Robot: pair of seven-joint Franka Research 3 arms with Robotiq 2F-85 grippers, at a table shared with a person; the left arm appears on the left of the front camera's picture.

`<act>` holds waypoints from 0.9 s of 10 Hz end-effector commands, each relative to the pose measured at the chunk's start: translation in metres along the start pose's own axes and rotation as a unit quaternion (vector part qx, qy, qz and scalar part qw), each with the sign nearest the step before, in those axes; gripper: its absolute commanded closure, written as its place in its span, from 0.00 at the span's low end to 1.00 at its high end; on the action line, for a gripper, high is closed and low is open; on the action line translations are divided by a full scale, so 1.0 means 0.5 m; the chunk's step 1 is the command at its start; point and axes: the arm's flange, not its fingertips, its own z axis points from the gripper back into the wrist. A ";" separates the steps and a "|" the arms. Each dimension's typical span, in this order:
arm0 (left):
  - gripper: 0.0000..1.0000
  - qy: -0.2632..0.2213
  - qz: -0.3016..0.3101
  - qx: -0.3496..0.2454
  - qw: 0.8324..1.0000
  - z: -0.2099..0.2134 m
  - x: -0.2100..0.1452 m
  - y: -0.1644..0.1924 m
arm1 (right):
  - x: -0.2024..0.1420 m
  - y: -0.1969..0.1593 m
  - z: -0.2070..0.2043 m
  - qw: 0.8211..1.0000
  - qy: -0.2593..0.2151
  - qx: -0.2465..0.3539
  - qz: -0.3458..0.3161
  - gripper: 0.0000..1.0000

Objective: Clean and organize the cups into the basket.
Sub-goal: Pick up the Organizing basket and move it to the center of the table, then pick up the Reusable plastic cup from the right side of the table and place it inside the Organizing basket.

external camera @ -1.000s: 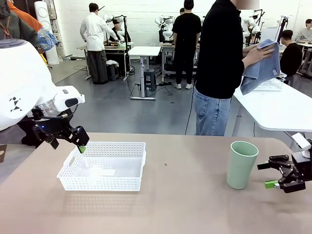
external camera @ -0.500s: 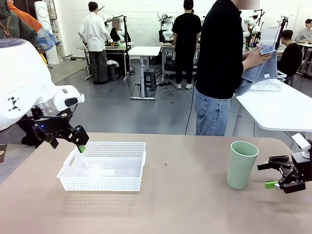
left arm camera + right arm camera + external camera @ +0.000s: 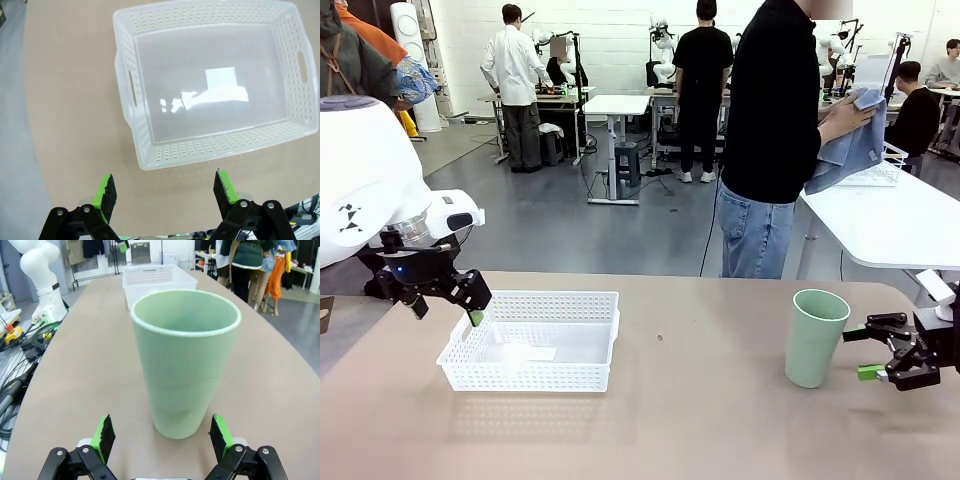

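Now facing the mint cup (image 3: 816,337) with the right jaws, cup standing upright at the bench's right, well apart from the basket (image 3: 530,372) at left.
Holding both right jaws and left jaws released and empty; risking tipping the tall cup by nudging it off-centre before closing.

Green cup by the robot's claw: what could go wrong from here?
The mint green cup stands upright; a finger of the open right gripper beside it could bump it over. The white basket sits far across the table, so a loose grip might drop the cup on the way. The open left gripper at the basket's end might shove it.
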 end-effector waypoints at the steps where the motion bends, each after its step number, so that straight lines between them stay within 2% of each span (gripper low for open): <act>1: 0.00 0.012 -0.022 0.012 1.000 -0.009 -0.005 0.018 | -0.017 -0.037 -0.028 1.000 -0.009 -0.008 0.004 0.00; 5: 0.00 0.012 -0.061 0.039 0.997 -0.021 -0.044 0.021 | -0.046 -0.097 -0.046 0.999 -0.002 -0.004 -0.047 0.00; 9: 0.00 0.017 -0.046 0.068 0.996 -0.036 -0.044 0.038 | -0.046 -0.099 -0.087 0.999 0.006 0.012 -0.048 0.00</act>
